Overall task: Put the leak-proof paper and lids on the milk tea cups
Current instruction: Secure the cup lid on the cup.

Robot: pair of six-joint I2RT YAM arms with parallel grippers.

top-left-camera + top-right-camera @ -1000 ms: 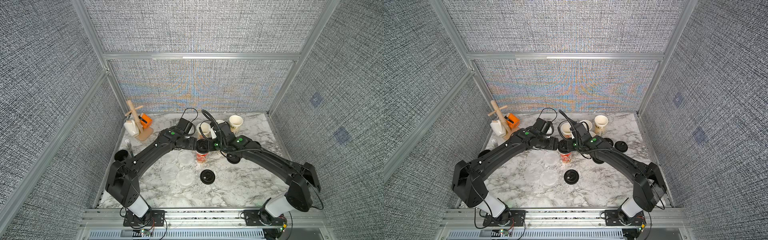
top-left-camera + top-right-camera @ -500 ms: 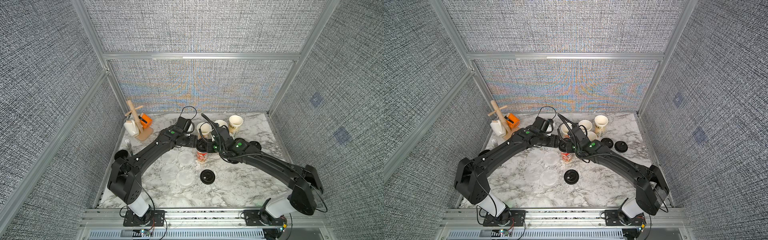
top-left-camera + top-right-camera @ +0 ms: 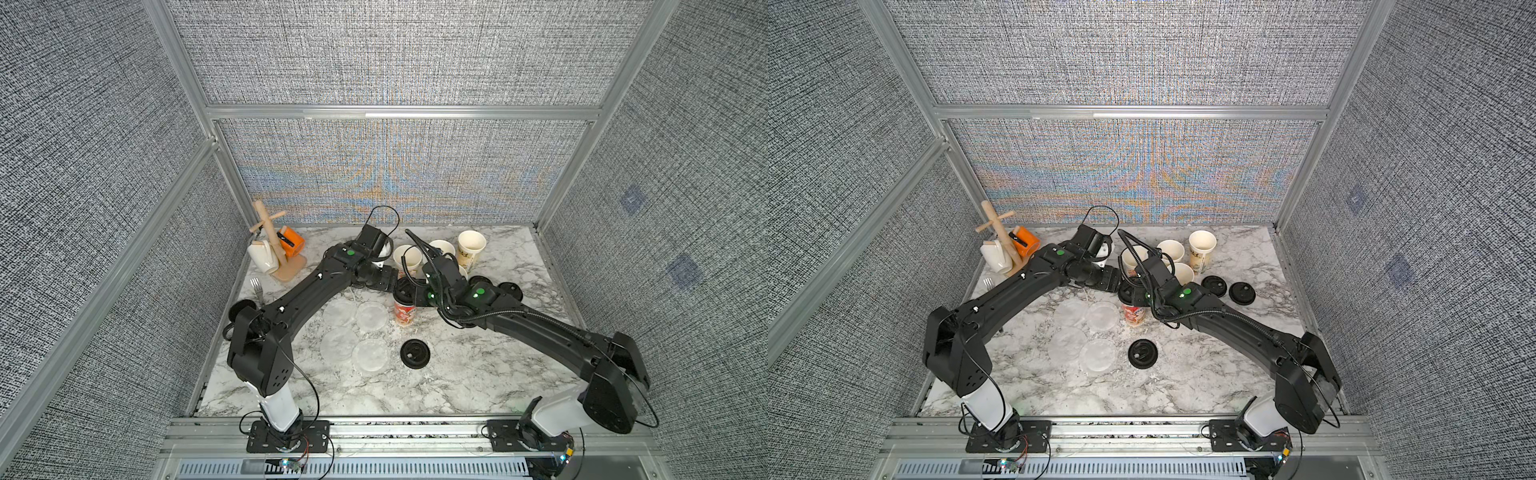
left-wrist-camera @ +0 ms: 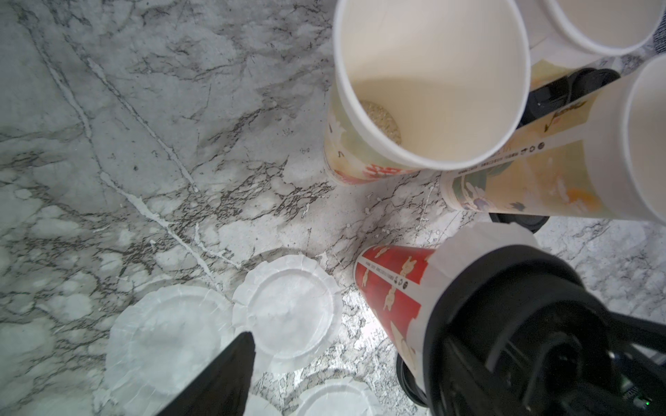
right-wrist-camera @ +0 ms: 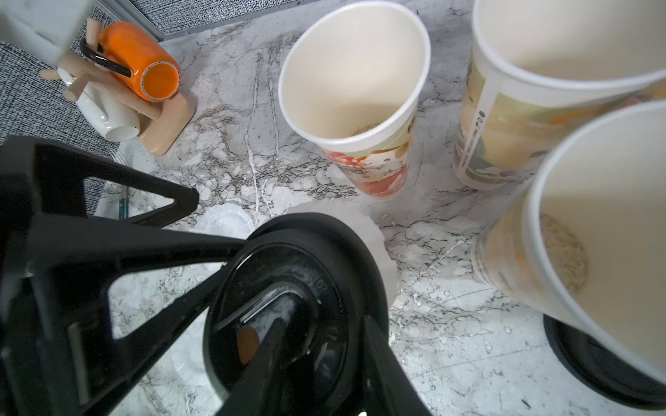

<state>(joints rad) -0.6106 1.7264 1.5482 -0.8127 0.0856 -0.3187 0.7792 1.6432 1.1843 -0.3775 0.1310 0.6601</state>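
A red milk tea cup [image 3: 404, 312] stands mid-table with a black lid [image 3: 404, 291] on it. A frill of leak-proof paper [image 4: 468, 241] shows under the lid's rim. My right gripper [image 5: 324, 367] is part open astride the lid's rim, one finger inside the lid and one outside. Just left of the lid my left gripper [image 3: 388, 282] is open; one of its fingers [image 4: 230, 367] hangs over loose paper discs [image 4: 288, 313]. Several discs [image 3: 371, 316] lie on the table left of the cup. Open cups [image 3: 407, 257] [image 3: 1201, 247] stand behind it.
Black lids lie in front of the red cup [image 3: 414, 353] and behind the right arm [image 3: 510, 291]. A wooden mug tree [image 3: 274, 249] with an orange mug [image 3: 291, 241] and a white mug [image 3: 262, 257] stands at the back left. A fork [image 3: 257, 286] and a black mug [image 3: 241, 309] lie near the left edge.
My left gripper's jaws have spread wider beside the lidded cup. My right wrist has hardly moved, and the lid stays on the cup.
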